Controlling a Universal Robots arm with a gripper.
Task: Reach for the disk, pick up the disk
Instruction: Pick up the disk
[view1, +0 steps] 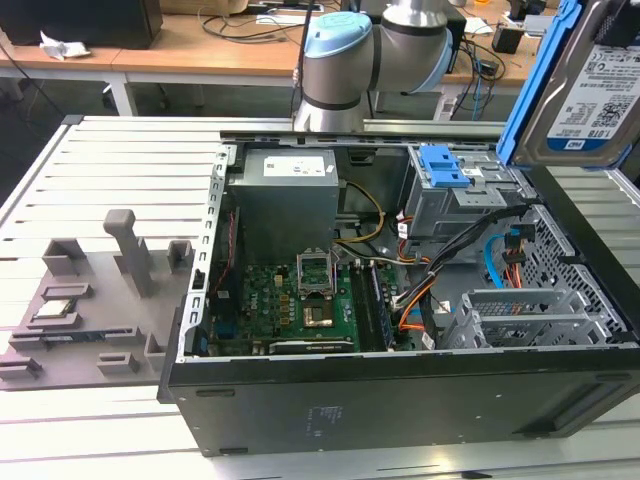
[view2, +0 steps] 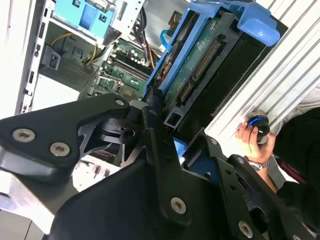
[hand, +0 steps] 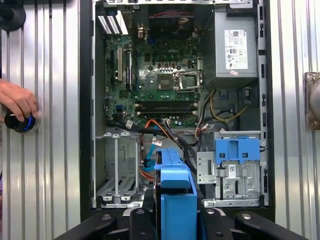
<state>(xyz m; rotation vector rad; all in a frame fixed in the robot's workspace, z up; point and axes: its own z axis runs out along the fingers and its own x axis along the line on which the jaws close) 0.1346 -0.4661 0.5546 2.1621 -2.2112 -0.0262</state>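
Exterior view, upper right: we hold the disk (view1: 592, 85) clamped in our gripper (view2: 165, 117); a loose grip could drop it onto the open case (view1: 400, 400).

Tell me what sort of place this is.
Probably an electronics or robotics lab workbench. An opened computer case lies on a slatted metal table, its motherboard exposed, while the gripper holds the disk above it; cluttered desks with cables stand behind.
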